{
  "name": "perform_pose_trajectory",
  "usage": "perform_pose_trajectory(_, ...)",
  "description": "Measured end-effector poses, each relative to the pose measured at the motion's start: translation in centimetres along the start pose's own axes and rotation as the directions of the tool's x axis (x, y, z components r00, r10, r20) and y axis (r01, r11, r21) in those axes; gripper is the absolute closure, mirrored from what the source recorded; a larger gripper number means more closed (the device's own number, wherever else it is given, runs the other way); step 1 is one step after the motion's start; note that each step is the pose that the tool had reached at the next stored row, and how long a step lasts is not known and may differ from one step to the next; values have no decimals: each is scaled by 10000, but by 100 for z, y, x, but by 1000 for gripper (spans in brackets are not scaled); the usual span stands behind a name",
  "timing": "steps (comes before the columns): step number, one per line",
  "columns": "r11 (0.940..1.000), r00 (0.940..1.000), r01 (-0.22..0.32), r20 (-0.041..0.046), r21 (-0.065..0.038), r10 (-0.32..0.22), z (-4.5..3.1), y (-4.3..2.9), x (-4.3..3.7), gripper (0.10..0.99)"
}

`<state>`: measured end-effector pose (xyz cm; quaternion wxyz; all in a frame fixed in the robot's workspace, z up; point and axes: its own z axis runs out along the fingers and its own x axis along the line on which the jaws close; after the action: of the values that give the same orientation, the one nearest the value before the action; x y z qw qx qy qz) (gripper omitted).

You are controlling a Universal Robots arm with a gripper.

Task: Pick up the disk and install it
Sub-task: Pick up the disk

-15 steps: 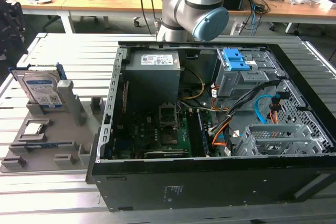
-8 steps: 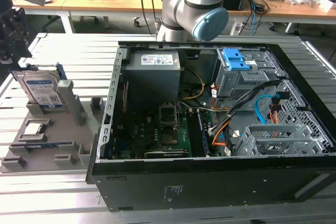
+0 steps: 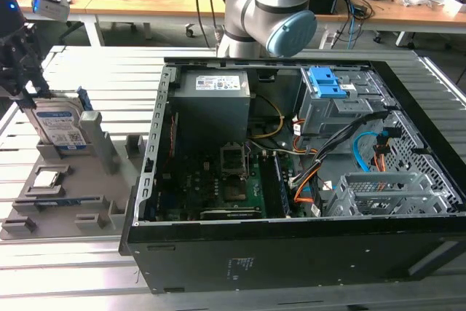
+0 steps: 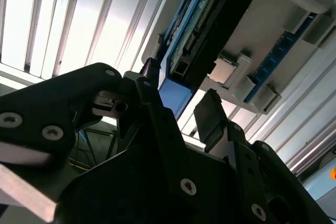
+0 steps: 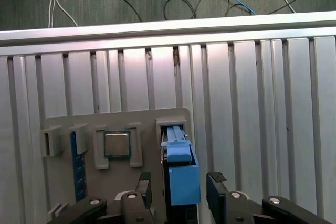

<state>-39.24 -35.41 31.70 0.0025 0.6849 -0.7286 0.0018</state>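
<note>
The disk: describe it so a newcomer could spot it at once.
In the exterior view, find the open computer case; on the exterior view's left of it lies a grey fixture tray. The disk stands on edge at the tray's far end, straddled by the gripper. Unlike the flat square processor chip nearby, it has a white-and-blue label and blue frame.

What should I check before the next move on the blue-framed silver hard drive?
1. Gripper straddles the silver-grey disk in its blue plastic frame: ok.
2. Jaws open, gap on each side: ok.
3. Disk upright in the grey plastic fixture: ok.
4. Small square silver processor chip apart from the fingers: ok.
5. Grey metal drive cage with blue latches free: cannot tell.
</note>
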Motion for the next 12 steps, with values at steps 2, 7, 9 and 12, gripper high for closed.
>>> perform_pose_trajectory(2,10000,10000,0,0,-1,0,56,0,0,545)
perform_pose_trajectory(7,10000,10000,2,0,0,-2,171,0,-1,545)
perform_pose_trajectory(9,10000,10000,5,0,0,-5,210,0,-1,545)
perform_pose_trajectory(12,10000,10000,21,-3,-1,-21,277,0,-2,545)
